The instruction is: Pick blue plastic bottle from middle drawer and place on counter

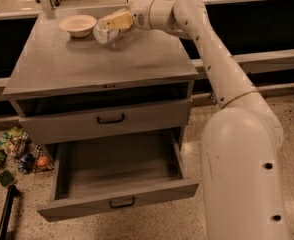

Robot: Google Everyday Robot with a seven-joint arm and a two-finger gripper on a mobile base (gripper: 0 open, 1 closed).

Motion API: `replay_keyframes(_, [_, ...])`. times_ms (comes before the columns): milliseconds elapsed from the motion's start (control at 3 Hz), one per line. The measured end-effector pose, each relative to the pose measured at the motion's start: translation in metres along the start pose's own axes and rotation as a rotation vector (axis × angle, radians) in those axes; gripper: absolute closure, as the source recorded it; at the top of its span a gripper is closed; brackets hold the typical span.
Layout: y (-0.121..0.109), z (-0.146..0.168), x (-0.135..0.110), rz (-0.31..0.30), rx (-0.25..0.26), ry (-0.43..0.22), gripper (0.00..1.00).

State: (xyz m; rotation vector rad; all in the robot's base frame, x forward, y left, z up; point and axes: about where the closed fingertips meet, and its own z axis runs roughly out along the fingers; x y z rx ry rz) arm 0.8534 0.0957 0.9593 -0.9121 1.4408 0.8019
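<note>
The blue plastic bottle (104, 33), clear with a pale label, lies tipped on its side at the back of the counter (87, 66), next to a cream bowl. My gripper (115, 20) is right over the bottle, touching or nearly touching its upper side, with the arm reaching in from the right. The middle drawer (117, 171) is pulled out below, and its bare grey inside holds nothing.
A cream bowl (78, 24) sits on the counter just left of the bottle. The drawer above the open one (109, 119) is shut. Snack bags and clutter (12, 151) lie on the floor at the left. My white base (242, 174) stands right of the cabinet.
</note>
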Motion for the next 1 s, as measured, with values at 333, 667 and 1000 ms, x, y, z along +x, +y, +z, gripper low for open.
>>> replay_keyframes(333, [0.006,-0.034,-0.022,-0.028,0.017,-0.067,0.0])
replay_keyframes(667, [0.02,-0.089,-0.038,-0.055,0.064,-0.13,0.0])
replay_keyframes(1000, [0.029,-0.12,-0.02,-0.043,0.081,-0.121,0.0])
